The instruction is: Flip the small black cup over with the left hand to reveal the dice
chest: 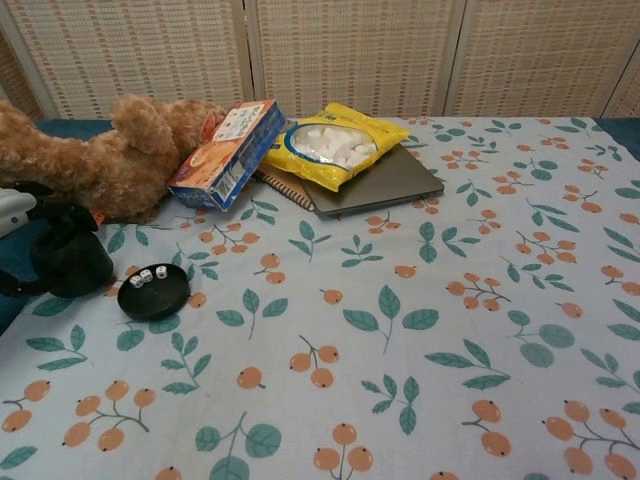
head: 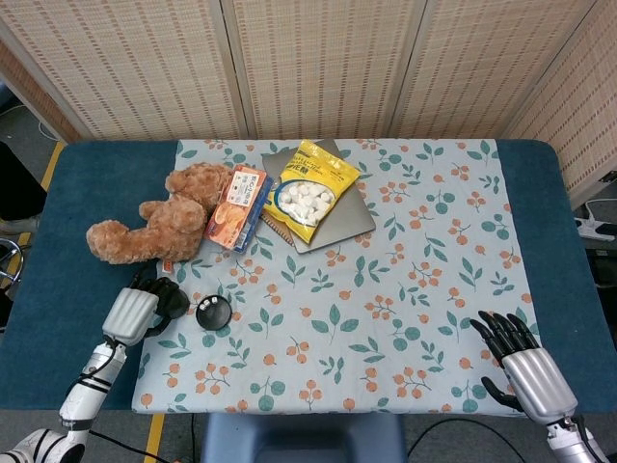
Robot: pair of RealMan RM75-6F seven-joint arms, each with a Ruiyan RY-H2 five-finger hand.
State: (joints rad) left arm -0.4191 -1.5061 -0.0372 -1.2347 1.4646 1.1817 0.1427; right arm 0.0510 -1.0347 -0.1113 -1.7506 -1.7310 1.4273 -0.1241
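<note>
My left hand [head: 135, 311] grips the small black cup [chest: 70, 262] and holds it just left of a round black base [chest: 154, 292]. Three small white dice [chest: 147, 277] lie uncovered on that base, which also shows as a dark disc, the base [head: 213, 313], in the head view. In the chest view the dark fingers [chest: 40, 215] around the cup and part of the hand's silver back show at the left edge. My right hand [head: 521, 365] rests open at the table's front right corner, far from the cup, and is out of the chest view.
A brown teddy bear [head: 159, 217] lies just behind the cup and left hand. An orange box [head: 239, 206], a yellow bag of white candies [head: 308, 188] and a grey laptop [chest: 385, 180] on a notebook sit at the back. The flowered cloth [head: 405, 289] covers the table.
</note>
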